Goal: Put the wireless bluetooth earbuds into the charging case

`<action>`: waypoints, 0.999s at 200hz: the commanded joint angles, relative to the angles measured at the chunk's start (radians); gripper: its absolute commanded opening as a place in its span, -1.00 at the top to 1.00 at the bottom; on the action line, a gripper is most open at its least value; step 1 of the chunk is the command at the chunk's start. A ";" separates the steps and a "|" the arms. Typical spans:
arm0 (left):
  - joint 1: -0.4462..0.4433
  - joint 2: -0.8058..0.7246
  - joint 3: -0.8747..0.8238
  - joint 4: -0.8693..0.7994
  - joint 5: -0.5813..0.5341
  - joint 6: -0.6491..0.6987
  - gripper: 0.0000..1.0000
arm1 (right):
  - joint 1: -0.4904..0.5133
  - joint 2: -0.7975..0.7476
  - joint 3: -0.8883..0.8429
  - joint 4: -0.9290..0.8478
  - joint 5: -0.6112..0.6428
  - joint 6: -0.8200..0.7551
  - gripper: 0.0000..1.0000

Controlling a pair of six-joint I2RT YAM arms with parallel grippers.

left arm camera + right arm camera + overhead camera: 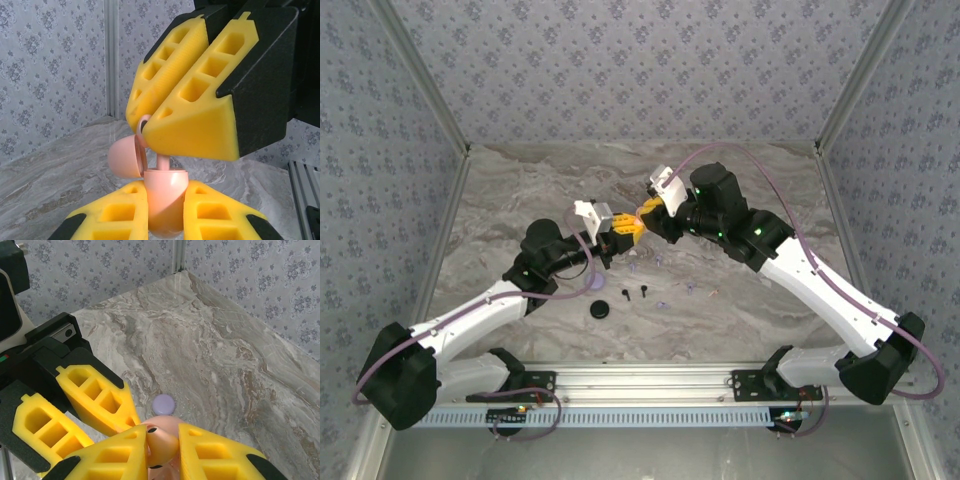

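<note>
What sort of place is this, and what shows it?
Probably a robot test booth, not a home: two arms bolted to a metal rail, and patterned panels boxing in a marble-look table.

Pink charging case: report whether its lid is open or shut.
Open. The left wrist view shows the lid hinged aside from the pink charging case, with a pink earbud stem entering its mouth.
</note>
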 commanded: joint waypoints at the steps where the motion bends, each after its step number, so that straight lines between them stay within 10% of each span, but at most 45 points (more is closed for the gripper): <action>1: -0.005 -0.003 0.021 0.072 -0.002 0.006 1.00 | 0.011 0.003 0.016 -0.081 0.006 -0.021 0.58; 200: -0.006 0.019 0.024 0.086 -0.010 -0.019 1.00 | 0.008 -0.033 -0.002 -0.068 0.035 -0.004 0.57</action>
